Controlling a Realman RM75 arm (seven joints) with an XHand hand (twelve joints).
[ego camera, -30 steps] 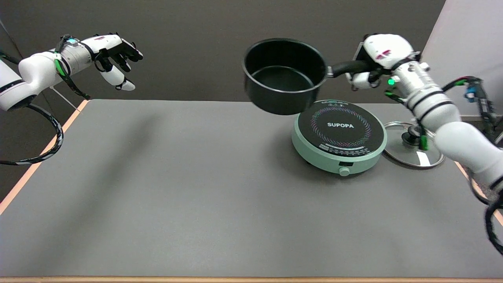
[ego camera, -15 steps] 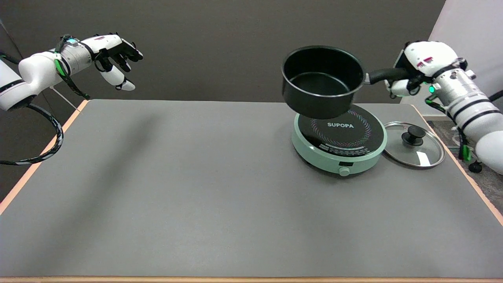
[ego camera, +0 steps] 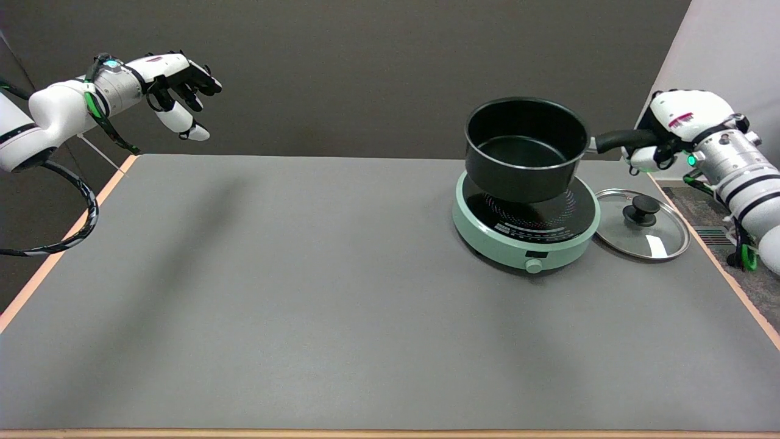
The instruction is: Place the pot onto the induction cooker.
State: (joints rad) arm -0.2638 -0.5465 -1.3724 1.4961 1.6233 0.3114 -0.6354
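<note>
Over the far-right part of the tabletop, the robot hand grips the black pot by its handle right above the induction cooker, so it looks like only lowering and letting go are left.

The pot covers the back and middle of the induction cooker, so the word on its black top cannot be read. You cannot tell if the pot's bottom touches the cooker or hangs just above it. The end of the pot's handle is hidden inside the right hand. The right arm is cut off by the picture's right edge. The small marks near the cooker's knob are too tiny to read
</note>
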